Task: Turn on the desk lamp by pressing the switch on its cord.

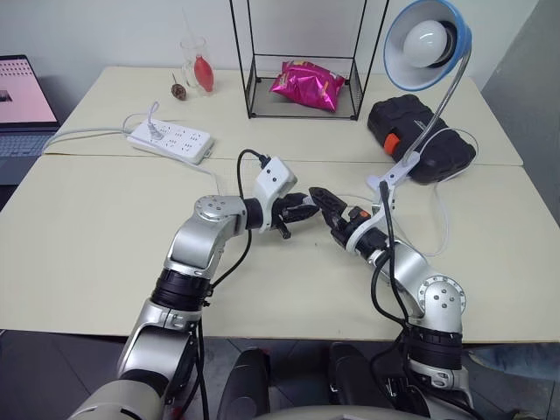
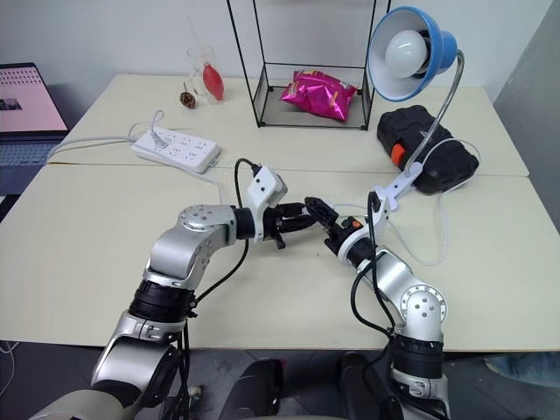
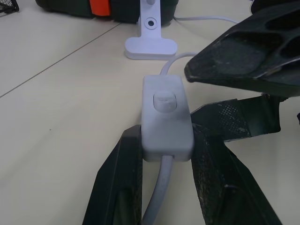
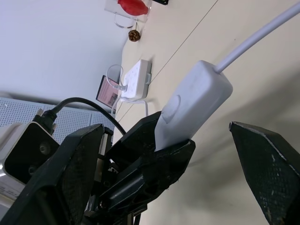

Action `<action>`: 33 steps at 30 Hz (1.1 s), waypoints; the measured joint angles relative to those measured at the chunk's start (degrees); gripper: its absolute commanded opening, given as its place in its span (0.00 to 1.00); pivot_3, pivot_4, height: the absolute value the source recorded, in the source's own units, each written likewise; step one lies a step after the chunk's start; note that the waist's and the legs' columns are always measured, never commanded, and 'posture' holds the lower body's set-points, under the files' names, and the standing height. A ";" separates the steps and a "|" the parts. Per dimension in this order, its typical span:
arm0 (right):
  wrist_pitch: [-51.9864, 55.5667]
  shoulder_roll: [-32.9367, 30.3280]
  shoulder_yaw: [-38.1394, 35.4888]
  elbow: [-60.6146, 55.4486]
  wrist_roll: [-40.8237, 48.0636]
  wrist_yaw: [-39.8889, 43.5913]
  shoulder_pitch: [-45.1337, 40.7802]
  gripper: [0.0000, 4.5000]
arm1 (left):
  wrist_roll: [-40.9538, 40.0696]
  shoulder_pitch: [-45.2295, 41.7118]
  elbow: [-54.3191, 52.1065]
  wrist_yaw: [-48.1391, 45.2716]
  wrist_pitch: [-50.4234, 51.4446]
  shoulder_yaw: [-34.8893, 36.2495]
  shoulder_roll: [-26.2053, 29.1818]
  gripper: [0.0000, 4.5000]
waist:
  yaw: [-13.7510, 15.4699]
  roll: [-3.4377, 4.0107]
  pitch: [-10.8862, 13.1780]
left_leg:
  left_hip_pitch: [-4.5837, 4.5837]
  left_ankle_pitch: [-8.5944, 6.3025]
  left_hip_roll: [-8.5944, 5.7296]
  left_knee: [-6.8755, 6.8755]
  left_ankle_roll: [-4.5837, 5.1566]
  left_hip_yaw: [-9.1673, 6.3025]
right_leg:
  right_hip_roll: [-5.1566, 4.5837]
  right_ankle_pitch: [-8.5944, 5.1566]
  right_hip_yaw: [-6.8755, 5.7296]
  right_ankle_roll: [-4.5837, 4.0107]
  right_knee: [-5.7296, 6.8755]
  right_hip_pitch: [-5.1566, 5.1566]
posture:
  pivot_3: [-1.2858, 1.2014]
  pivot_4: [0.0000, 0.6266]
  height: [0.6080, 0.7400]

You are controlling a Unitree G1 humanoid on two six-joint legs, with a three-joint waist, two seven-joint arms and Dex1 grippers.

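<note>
Spanning two butted cream tables (image 1: 105, 262), backed by a pale wall (image 1: 105, 26).

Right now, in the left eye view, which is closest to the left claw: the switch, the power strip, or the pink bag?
1. Switch, pinched in the left claw.
2. Power strip, back on the left.
3. Pink bag, far back in the wire rack.

two beige counter (image 1: 105, 262) slabs butted together, seam running 9 to 3; white wall (image 1: 105, 26) at 12, dark floor (image 1: 52, 359) at 6
</note>
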 measured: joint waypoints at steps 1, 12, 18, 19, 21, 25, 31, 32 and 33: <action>-0.08 0.00 0.03 0.02 -0.03 0.00 0.01 1.00 | -0.26 0.00 0.00 0.02 0.23 0.00 0.01 0.24 | -0.01 0.00 0.00 | 0.00 0.00 0.00 0.00 0.00 0.00 | 0.00 0.00 0.00 0.00 0.00 0.00 | 0.52 0.24 1.00; -2.26 0.65 0.15 1.61 -0.74 0.00 0.08 0.75 | -1.02 0.00 -0.75 0.32 0.41 -0.45 0.54 0.24 | -0.01 0.00 0.00 | 0.00 0.00 0.00 -0.01 0.00 0.00 | 0.00 -0.02 0.01 0.02 -0.01 -0.01 | 0.52 0.24 1.00; -2.38 0.81 0.27 1.87 -1.28 0.09 0.68 0.47 | -1.02 0.01 -1.22 0.31 0.40 -0.63 0.72 0.24 | -0.02 0.01 0.00 | -0.01 0.00 0.00 -0.03 0.00 0.00 | 0.00 -0.02 0.01 0.02 -0.03 -0.01 | 0.52 0.24 1.00; -2.38 0.81 0.38 1.87 -1.28 0.13 0.69 0.41 | -1.02 0.01 -1.25 0.31 0.40 -0.77 0.77 0.24 | -0.03 0.01 0.01 | 0.00 0.00 0.00 -0.03 0.00 0.01 | 0.00 -0.02 0.01 0.02 -0.03 -0.01 | 0.52 0.24 1.00; -2.42 0.81 0.53 1.85 -1.27 0.19 0.68 0.31 | -1.01 0.03 -1.25 0.34 0.40 -1.37 0.95 0.24 | -0.04 0.01 0.01 | 0.00 0.00 0.00 -0.03 0.00 0.01 | 0.00 -0.02 0.01 0.02 -0.03 -0.01 | 0.52 0.24 1.00; -2.41 0.81 0.73 1.83 -0.61 0.51 0.68 0.15 | -1.03 0.06 -1.24 0.56 0.27 -1.61 1.25 0.24 | -0.07 0.01 0.01 | -0.01 0.00 0.00 -0.04 0.00 0.01 | 0.00 -0.02 0.01 0.02 -0.03 -0.02 | 0.52 0.24 1.00; -2.45 0.80 0.75 1.83 0.14 0.64 0.74 0.13 | -1.61 0.06 -1.24 0.72 -0.03 -1.58 1.42 0.24 | -0.08 0.01 0.01 | -0.01 0.00 0.00 -0.04 0.00 0.01 | 0.00 -0.03 0.01 0.02 -0.04 -0.02 | 0.52 0.24 1.00; -2.46 0.80 0.75 1.84 0.35 0.64 0.74 0.13 | -1.66 0.06 -1.24 0.77 -0.04 -1.59 1.43 0.24 | -0.08 0.01 0.01 | -0.01 0.00 0.00 -0.04 0.00 0.01 | 0.00 -0.03 0.01 0.02 -0.04 -0.02 | 0.52 0.24 1.00; -2.49 0.80 0.74 1.86 0.51 0.64 0.74 0.13 | -1.74 0.06 -1.24 0.83 -0.06 -1.59 1.45 0.24 | -0.08 0.01 0.01 | -0.01 0.00 0.00 -0.05 0.00 0.01 | 0.00 -0.03 0.01 0.02 -0.04 -0.02 | 0.52 0.24 1.00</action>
